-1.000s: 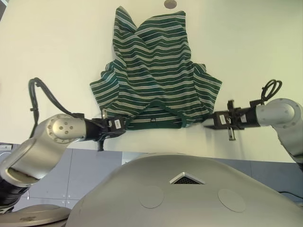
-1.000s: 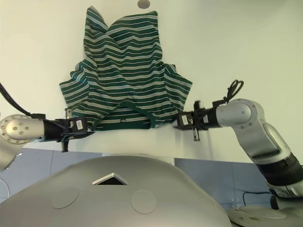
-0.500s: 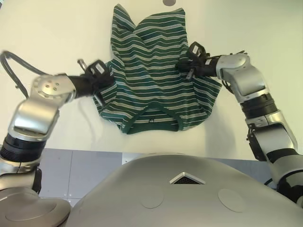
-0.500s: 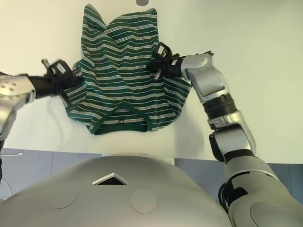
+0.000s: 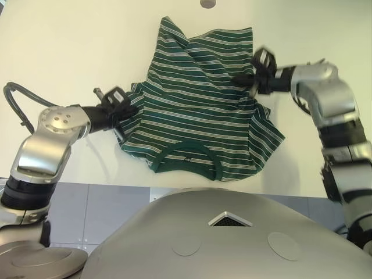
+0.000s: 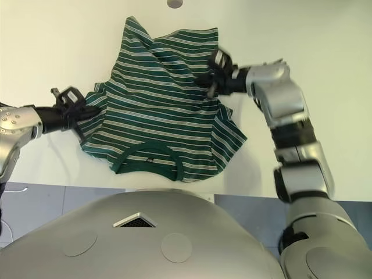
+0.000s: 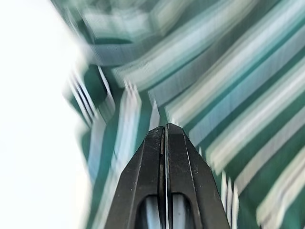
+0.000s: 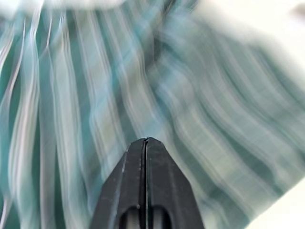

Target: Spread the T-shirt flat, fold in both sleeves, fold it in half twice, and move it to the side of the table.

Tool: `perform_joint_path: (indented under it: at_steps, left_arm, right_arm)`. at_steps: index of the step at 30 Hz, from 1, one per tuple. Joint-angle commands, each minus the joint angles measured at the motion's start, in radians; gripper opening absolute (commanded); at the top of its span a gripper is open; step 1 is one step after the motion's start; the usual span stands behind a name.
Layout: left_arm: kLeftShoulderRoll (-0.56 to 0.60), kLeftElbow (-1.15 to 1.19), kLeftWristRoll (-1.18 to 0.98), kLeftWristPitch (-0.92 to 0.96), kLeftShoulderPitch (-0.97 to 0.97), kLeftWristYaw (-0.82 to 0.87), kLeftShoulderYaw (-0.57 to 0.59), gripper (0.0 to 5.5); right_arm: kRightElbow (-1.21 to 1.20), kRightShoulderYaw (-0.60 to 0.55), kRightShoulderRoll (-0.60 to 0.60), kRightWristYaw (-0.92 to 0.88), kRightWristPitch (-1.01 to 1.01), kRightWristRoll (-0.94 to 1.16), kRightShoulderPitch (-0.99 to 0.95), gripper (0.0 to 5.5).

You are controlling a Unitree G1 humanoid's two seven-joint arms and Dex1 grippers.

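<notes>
The green T-shirt with white stripes lies crumpled on the white table, collar toward me and hem at the far side, skewed to the right. My left gripper is shut at the edge of the left sleeve, its tips against the cloth. My right gripper is shut on a fold at the shirt's right side, where the right sleeve bunches; in the right wrist view its closed tips sit on striped fabric.
A small grey disc is set in the table beyond the hem. The table's front edge runs just below the collar. Bare table lies to the left and to the far right.
Both arms swung from the collar corners near the front edge up to the sleeves. Since then the right gripper has gone right, and the shirt has shifted right and turned with it.
</notes>
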Motion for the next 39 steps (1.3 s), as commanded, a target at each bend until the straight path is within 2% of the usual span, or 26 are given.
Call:
perform_joint_path:
  at_steps: [1,4,6,7,11,15,18,25,27,29,32,34,37,38,39]
  left_arm:
    - [-0.053,0.093,-0.084,0.096,-0.087,0.022,0.114,0.42]
    - [-0.079,0.142,-0.150,0.170,-0.102,0.023,0.187,1.00]
    - [-0.084,0.202,-0.187,0.212,-0.085,0.015,0.240,1.36]
    - [-0.086,0.231,-0.204,0.228,-0.073,0.009,0.263,1.36]
    - [-0.150,0.334,-0.275,0.278,-0.062,0.004,0.306,1.36]
    - [-0.295,0.490,-0.281,0.285,-0.157,0.092,0.300,1.36]
    - [-0.339,0.548,-0.256,0.262,-0.180,0.148,0.292,1.36]
    - [-0.368,0.498,-0.291,0.203,-0.128,0.140,0.323,0.01]
    - [-0.383,0.411,-0.302,0.143,-0.077,0.128,0.333,0.01]
    - [-0.367,0.261,-0.288,0.113,-0.007,0.122,0.295,0.01]
    - [-0.370,0.057,-0.266,0.121,0.043,0.153,0.190,0.01]
    - [-0.385,-0.020,-0.199,0.118,0.027,0.191,0.034,0.01]
    - [-0.409,-0.017,-0.050,0.094,-0.001,0.270,-0.196,0.01]
    - [-0.408,-0.002,-0.010,0.091,0.000,0.292,-0.243,0.01]
    - [-0.411,0.013,0.017,0.095,0.005,0.313,-0.268,0.00]
  right_arm:
    - [0.464,-0.006,0.145,-0.159,-0.190,-0.099,-0.157,0.00]
    - [0.795,-0.009,0.206,-0.342,-0.359,-0.189,-0.246,0.00]
    - [0.947,-0.039,0.195,-0.524,-0.424,-0.218,-0.283,0.00]
    - [0.997,-0.055,0.185,-0.584,-0.448,-0.228,-0.294,0.00]
    - [1.074,-0.084,0.197,-0.608,-0.528,-0.264,-0.329,0.00]
    - [1.061,-0.103,0.231,-0.581,-0.618,-0.286,-0.360,0.00]
    - [1.029,-0.135,0.246,-0.569,-0.670,-0.276,-0.377,0.00]
    - [0.756,-0.249,0.178,-0.507,-0.652,-0.196,-0.264,0.00]
    - [0.589,-0.270,0.142,-0.500,-0.578,-0.178,-0.173,0.00]
    - [0.389,-0.304,0.090,-0.490,-0.461,-0.157,-0.045,0.00]
    - [0.233,-0.338,0.032,-0.501,-0.325,-0.156,0.090,0.00]
    - [0.161,-0.353,0.023,-0.515,-0.245,-0.150,0.158,0.00]
    - [0.041,-0.365,0.029,-0.514,-0.081,-0.120,0.237,0.00]
    - [-0.002,-0.373,0.026,-0.502,-0.018,-0.101,0.265,0.00]
    - [-0.058,-0.392,0.021,-0.486,0.059,-0.064,0.303,0.23]
